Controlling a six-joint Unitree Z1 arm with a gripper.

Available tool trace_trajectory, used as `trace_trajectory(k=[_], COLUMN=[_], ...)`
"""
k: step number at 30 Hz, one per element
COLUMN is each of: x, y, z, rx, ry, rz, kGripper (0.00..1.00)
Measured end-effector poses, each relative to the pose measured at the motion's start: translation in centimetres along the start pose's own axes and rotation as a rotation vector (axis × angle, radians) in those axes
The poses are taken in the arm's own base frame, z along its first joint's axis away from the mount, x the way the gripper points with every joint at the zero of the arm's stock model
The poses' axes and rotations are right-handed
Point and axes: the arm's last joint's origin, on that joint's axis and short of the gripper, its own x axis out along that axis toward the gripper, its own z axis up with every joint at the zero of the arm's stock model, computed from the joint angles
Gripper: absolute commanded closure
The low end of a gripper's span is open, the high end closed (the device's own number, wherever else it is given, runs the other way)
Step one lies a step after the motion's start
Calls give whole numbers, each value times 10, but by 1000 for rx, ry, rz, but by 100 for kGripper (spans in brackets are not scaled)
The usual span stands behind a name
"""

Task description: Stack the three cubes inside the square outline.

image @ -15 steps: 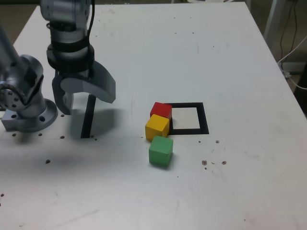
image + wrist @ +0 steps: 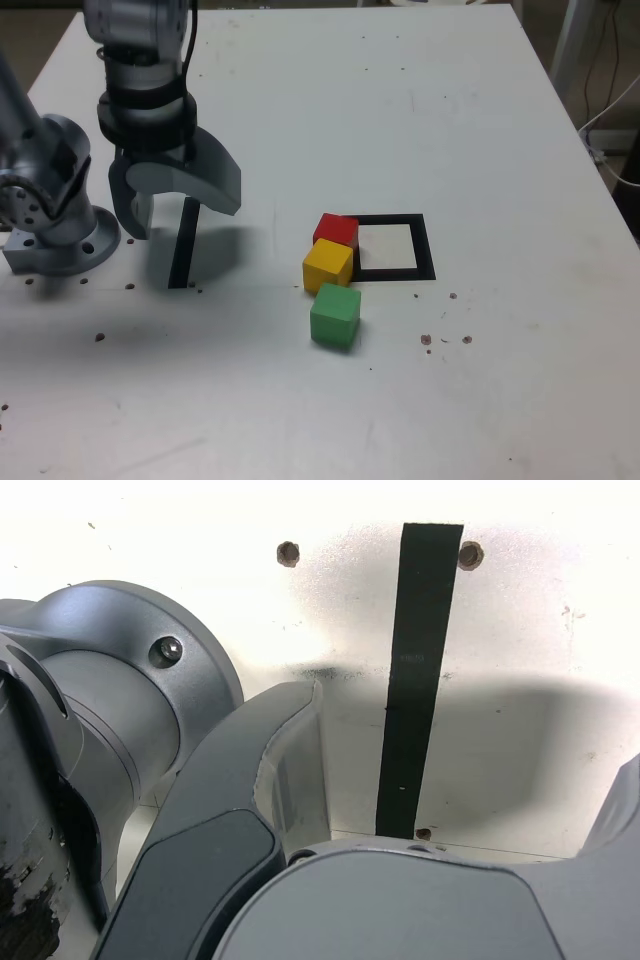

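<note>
Three cubes sit together mid-table in the exterior view. The red cube (image 2: 336, 230) rests against the left side of the square outline (image 2: 388, 246), over its tape. The yellow cube (image 2: 328, 263) touches the red one on its near side. The green cube (image 2: 335, 315) lies just in front of the yellow, slightly apart. My gripper (image 2: 175, 205) hangs well to the exterior view's left of them, open and holding nothing. In the wrist view the gripper (image 2: 460, 780) straddles bare table; no cube or outline shows there.
A straight black tape strip (image 2: 183, 245) lies under the gripper, also seen as the strip (image 2: 415, 680) between the jaws. The arm's grey base (image 2: 55, 215) stands at the exterior view's left edge. Cables hang off the table's right side.
</note>
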Motion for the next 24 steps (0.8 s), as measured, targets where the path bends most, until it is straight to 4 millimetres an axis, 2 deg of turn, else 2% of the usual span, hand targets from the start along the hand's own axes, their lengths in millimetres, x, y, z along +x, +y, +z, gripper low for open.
trace_trajectory(k=[12,17,20,24], x=[-6,-15,-26,-30], y=[0,-2,-4,-6], z=[9,24,42,58], rx=[-2,15,65,142], ry=[-47,-87,-117,-114], rz=[10,12,31,49], kGripper=[1,1,1,2])
